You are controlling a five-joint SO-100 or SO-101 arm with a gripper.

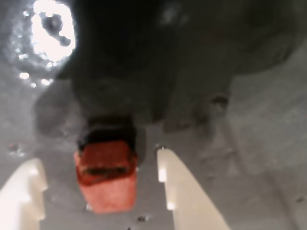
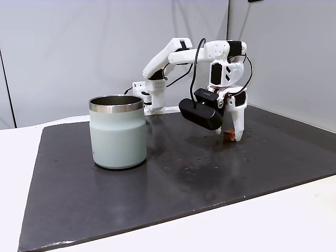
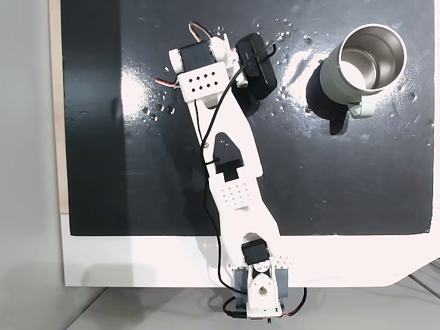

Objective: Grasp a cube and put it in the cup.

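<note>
Cube (image 1: 106, 176) sits on the dark mat (image 2: 210, 173) between the two white fingers (image 1: 184, 191) of the gripper (image 2: 231, 136), which stands spread wide over it, grasping nothing; in the wrist view there is bare mat on both sides of the cube, more toward the left finger than the right. From the cup (image 2: 117, 134), in a fixed view, the cube (image 2: 228, 136) lies well off to the right and a little farther back, with open mat between them. The cup stands upright, its steel rim (image 3: 372, 56) open to the top. The black camera pod (image 2: 202, 114) hangs off the arm (image 3: 230, 158) just on the cup side of the gripper. Beyond the cube the mat runs on toward its right edge, and behind it rises a grey wall (image 2: 283, 52).
</note>
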